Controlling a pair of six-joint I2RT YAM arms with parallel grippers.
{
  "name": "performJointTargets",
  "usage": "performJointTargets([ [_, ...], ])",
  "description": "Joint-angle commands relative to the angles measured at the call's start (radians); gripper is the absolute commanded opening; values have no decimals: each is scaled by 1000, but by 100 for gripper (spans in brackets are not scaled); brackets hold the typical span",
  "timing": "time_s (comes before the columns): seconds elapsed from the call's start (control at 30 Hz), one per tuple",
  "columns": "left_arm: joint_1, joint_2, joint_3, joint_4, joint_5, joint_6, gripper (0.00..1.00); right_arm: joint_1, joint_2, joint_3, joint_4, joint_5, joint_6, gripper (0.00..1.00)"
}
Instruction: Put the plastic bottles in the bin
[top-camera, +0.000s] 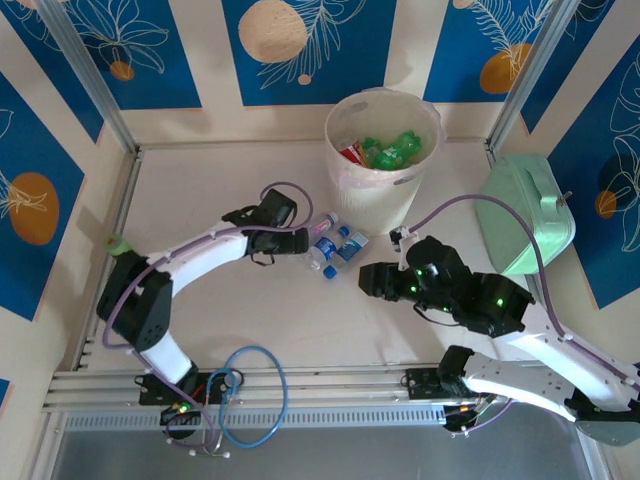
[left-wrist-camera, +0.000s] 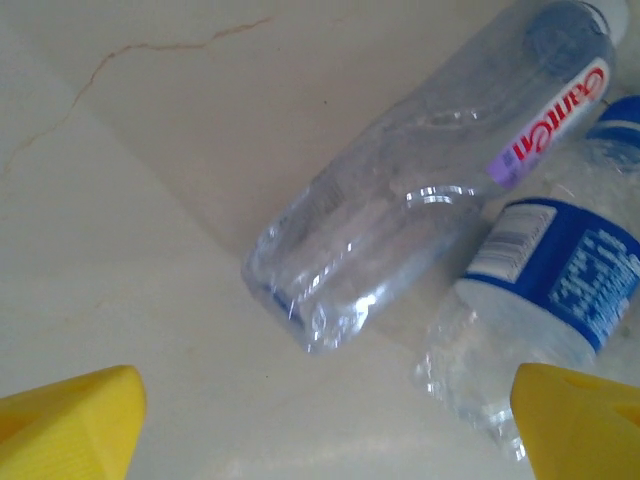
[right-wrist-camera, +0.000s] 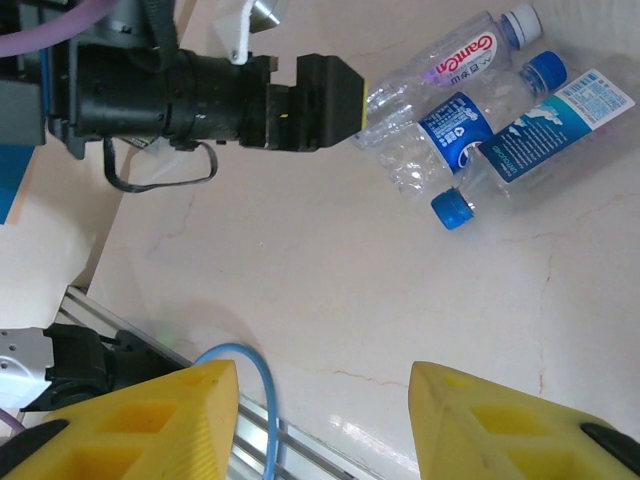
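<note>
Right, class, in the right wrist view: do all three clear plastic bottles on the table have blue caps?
No: the clear bottle with red lettering has a white cap; the two blue-labelled bottles have blue ones.

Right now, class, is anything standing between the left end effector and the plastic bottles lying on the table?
Nothing visible does. The left end effector is open, and only bare table separates its fingers from the nearest clear bottle, which lies on its side beside a blue-labelled bottle.
</note>
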Motion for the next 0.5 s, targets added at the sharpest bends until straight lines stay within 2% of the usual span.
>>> performJointTargets([
  [0.0,8,47,53,25,-59,99,98,9,11,-4,29,23,27,49],
  [0.1,22,75,64,45,-81,138,99,11,30,2,42,11,27,49],
  [0.47,44,172,104,67,16,195,95,14,56,30,46,14,23,49],
])
